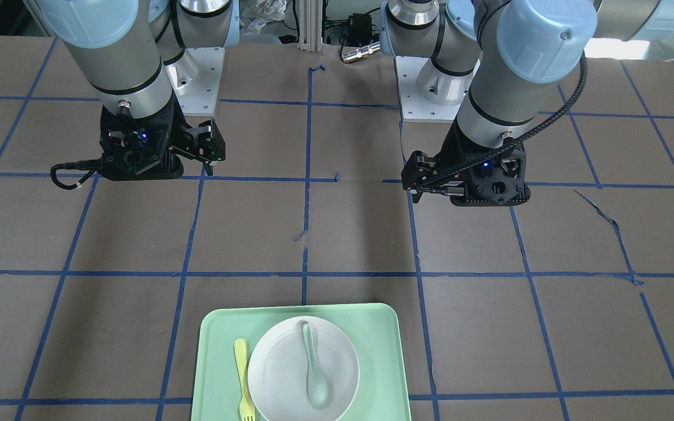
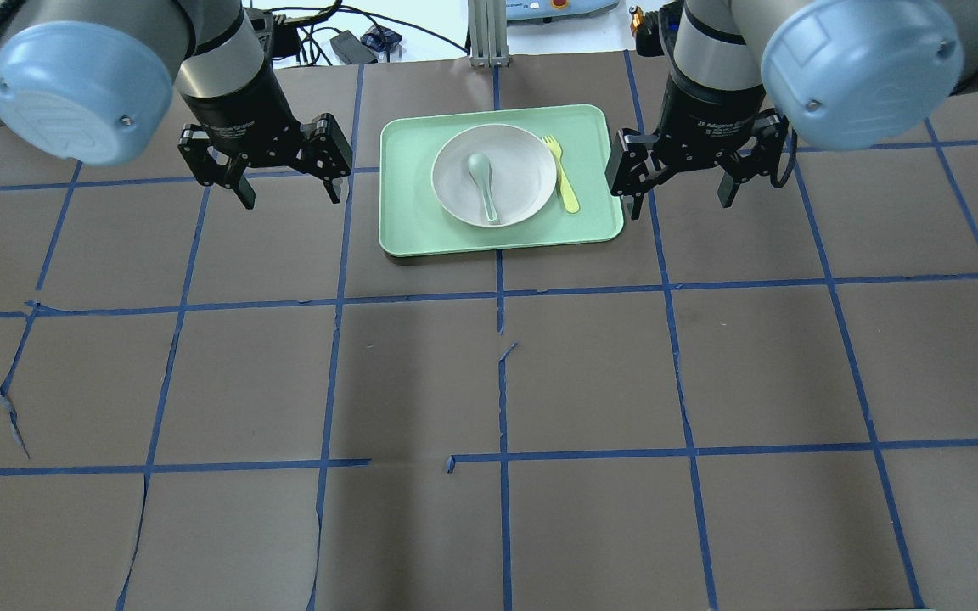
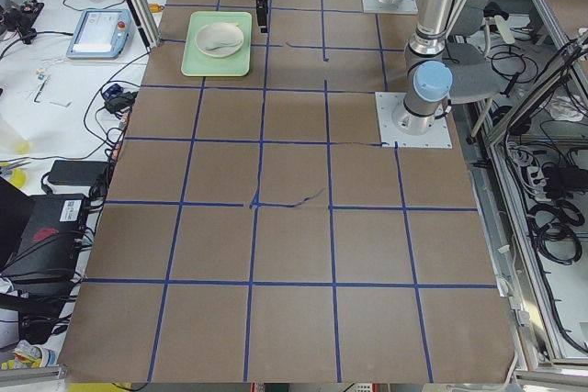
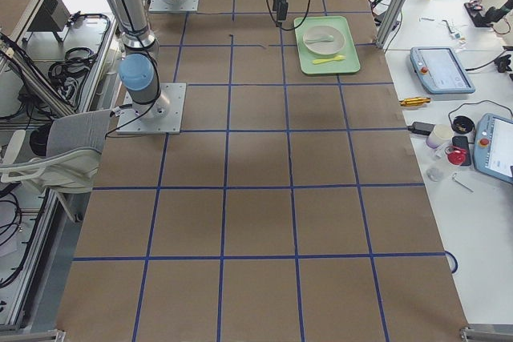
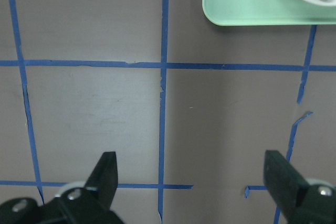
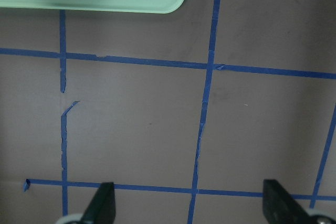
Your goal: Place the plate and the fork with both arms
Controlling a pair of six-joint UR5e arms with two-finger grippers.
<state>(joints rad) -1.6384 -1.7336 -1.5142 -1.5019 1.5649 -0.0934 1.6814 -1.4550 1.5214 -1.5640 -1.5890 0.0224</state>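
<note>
Off-white plate (image 2: 523, 165) flat on a mint-green tray (image 2: 408, 212), at the far middle of the tabletop (image 2: 489, 382). Inside the plate, a pale grey-green spoon (image 2: 483, 185), bowl toward the far side, handle reaching to the near rim. Pale-yellow fork (image 2: 562, 174) on the tray just right of the plate, lying along its rim, tines pointing far. Touching the rim or not: cannot tell.

Spread wide and holding nothing, the left pincer (image 2: 290, 196), hanging over bare tabletop left of the tray and apart from it. Equally wide and empty, the right pincer (image 2: 679, 204), just right of the tray's right edge. 2 black fingers (image 2: 244, 191) on each, pointing down.

Small white print on each black pincer body, seemingly "2F Adaptive Gripper". A finer line beneath it, too small to read. Embossed mark on the light-blue joint caps (image 2: 862, 72), not legible.

Blue tape grid (image 2: 502, 373) across the brown tabletop, torn and lifting in several spots.
</note>
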